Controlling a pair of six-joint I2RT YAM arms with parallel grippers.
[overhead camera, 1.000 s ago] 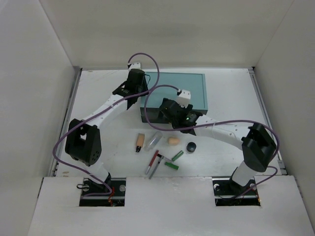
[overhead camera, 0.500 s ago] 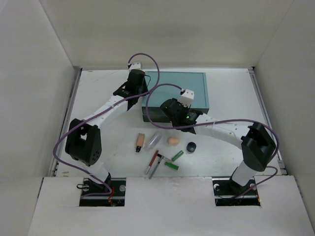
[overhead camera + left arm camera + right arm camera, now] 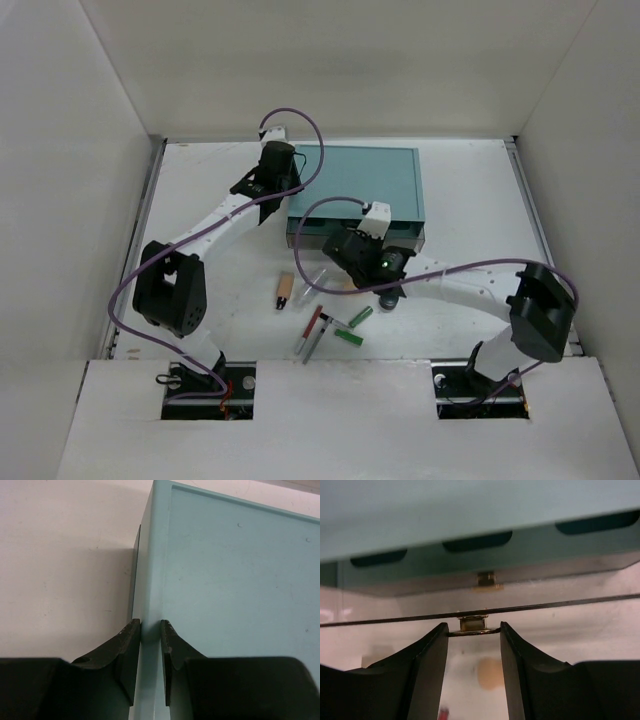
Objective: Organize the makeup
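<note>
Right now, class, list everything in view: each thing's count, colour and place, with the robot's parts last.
teal box: one, teal, back middle
clear drawer: one, transparent, box's front
ring pull: one, gold, on the drawer
tan tube: one, tan, in front of the box
clear tube: one, transparent, beside the tan tube
sponge: one, peach, in front of the drawer
black jar: one, black, partly under right arm
green tubes: two, green, near middle
pencils: two, red and grey, left of green tubes
left claw: one, black, shut on the box's left edge
right claw: one, black, shut on the ring pull
</note>
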